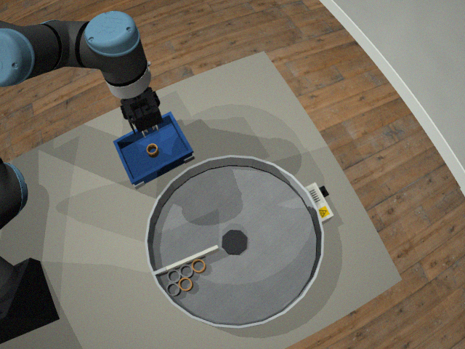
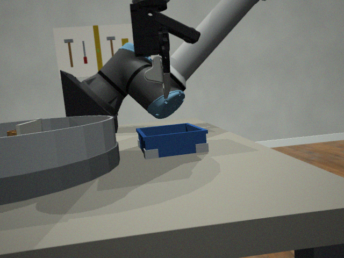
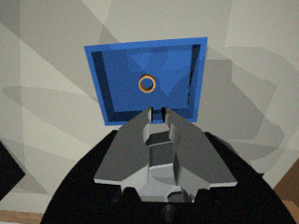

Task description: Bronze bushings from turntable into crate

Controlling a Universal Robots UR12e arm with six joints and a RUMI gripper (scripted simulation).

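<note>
My gripper (image 1: 150,131) (image 2: 166,97) (image 3: 157,108) is shut to a narrow gap with nothing in it, above the blue crate (image 1: 161,174) (image 2: 174,144) (image 3: 145,45). One bronze bushing (image 1: 152,154) (image 3: 147,91) stands on the crate floor, apart from the fingertips. On the grey turntable (image 1: 277,270) (image 2: 55,150), a bronze bushing (image 1: 204,265) lies by the pale bar and another bronze bushing (image 1: 192,284) lies below it. Three steel bushings (image 1: 168,275) (image 1: 181,271) (image 1: 168,289) lie close beside them. The exterior view mostly hides the turntable's contents.
The turntable's raised rim (image 1: 322,240) stands close to the crate. The pale bar (image 1: 191,257) (image 2: 29,127) runs from the rim toward the dark hub (image 1: 235,242). A control box (image 1: 318,201) sits on the turntable's outer right side.
</note>
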